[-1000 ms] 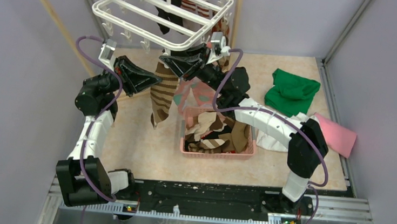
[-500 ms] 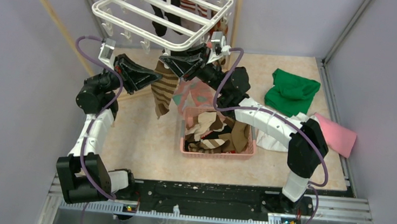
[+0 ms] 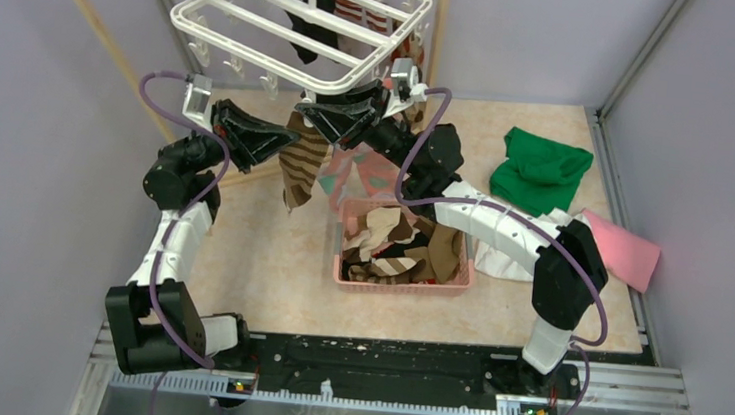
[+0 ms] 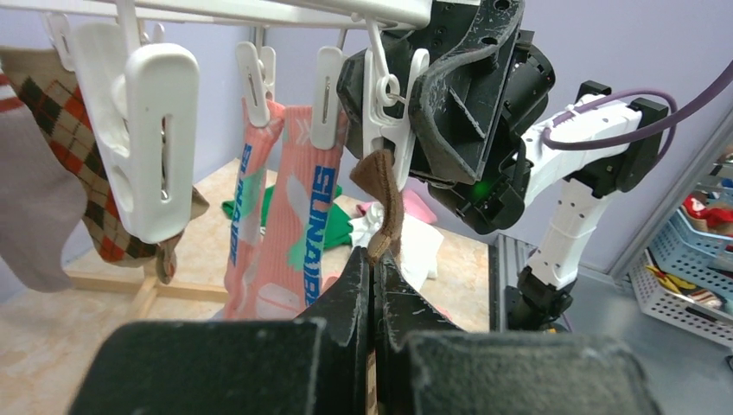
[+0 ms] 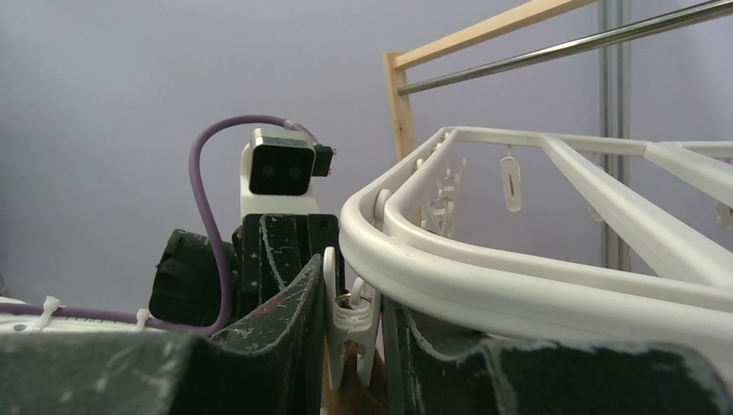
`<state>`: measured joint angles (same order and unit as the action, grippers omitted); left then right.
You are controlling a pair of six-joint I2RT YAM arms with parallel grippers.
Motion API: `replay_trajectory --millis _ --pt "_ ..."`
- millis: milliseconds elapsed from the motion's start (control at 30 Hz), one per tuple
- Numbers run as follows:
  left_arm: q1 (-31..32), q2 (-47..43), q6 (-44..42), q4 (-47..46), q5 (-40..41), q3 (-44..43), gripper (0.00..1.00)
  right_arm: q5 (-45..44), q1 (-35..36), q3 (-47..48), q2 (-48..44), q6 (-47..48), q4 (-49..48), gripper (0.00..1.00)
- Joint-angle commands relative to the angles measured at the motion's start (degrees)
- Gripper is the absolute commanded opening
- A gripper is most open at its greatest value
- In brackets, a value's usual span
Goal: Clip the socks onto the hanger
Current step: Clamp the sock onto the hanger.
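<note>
The white grid hanger (image 3: 299, 21) hangs from the rod, with black socks (image 3: 304, 26) clipped at its far side. My right gripper (image 3: 309, 114) is shut on a white clip (image 5: 350, 320) under the hanger's near rim (image 5: 519, 285), one finger on each side. My left gripper (image 4: 373, 259) is shut on a brown-cream striped sock (image 3: 299, 166). It holds the sock's brown top edge (image 4: 386, 203) up at that clip's (image 4: 385, 104) lower end. Brown cloth shows between the clip's legs in the right wrist view. A pink-teal sock (image 4: 285, 216) and an argyle sock (image 4: 60, 104) hang clipped beside it.
A pink basket (image 3: 402, 281) with several socks stands below the right arm. Green cloth (image 3: 540, 167), pink cloth (image 3: 626, 248) and white cloth (image 3: 499, 259) lie to the right. The wooden rack (image 3: 107, 39) stands at the back left, walls close on both sides.
My left gripper has moved the striped sock slightly toward the clip. The right gripper has stayed on the clip.
</note>
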<state>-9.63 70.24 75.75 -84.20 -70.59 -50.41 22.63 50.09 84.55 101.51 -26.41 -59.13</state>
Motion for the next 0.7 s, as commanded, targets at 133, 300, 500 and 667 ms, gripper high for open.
replay_trajectory --millis 133,300,500,667 --pt "0.13 -2.55 -7.15 -3.86 5.09 0.78 0.0 1.73 -0.25 3.52 -0.97 -0.79 -0.59 0.0" --pt "0.13 -2.63 -6.55 -3.52 6.11 0.86 0.0 1.63 -0.28 3.73 -0.84 -0.7 -0.61 0.0" --pt "0.09 -2.58 -5.19 -4.97 5.9 1.24 0.0 1.63 -0.28 4.04 -0.64 -0.94 -0.41 0.0" --pt "0.13 -2.48 -4.35 -5.89 5.88 1.67 0.0 1.44 -0.25 3.95 -0.63 -1.04 -0.24 0.0"
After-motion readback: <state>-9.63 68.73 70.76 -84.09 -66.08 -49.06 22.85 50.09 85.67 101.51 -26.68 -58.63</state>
